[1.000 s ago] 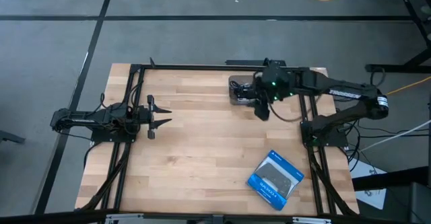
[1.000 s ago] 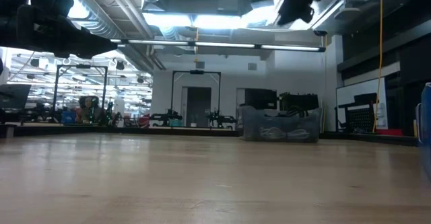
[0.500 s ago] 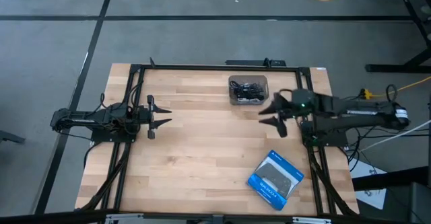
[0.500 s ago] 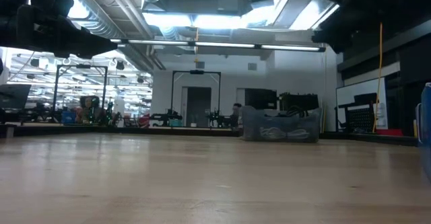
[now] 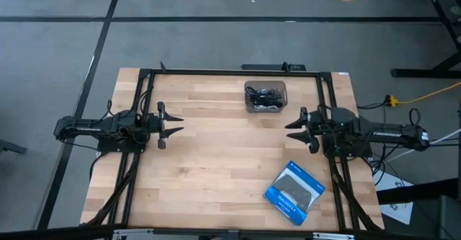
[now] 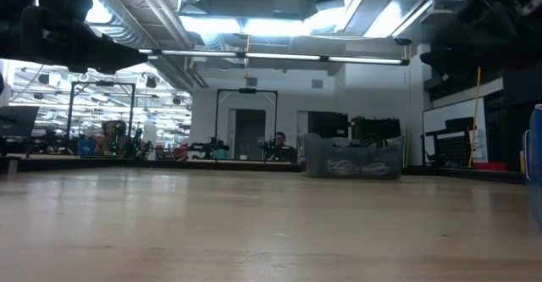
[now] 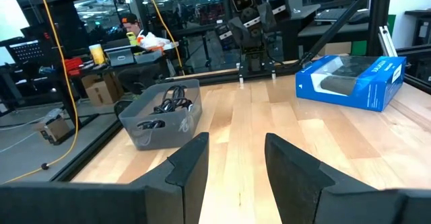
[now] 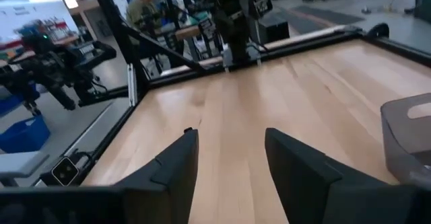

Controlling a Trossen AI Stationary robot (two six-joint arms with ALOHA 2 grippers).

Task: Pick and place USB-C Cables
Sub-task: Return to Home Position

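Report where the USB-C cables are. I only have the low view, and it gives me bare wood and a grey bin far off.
Observer: The USB-C cables lie as a dark tangle inside the bin, which stands near the top edge of the table in the high view, right of centre.
Operator: Give me the right gripper.
Observer: The right gripper is open and empty, at the table's right side, between the bin and the blue box.
Operator: Now the left one.
Observer: The left gripper is open too, at the table's left side, pointing toward the right one.
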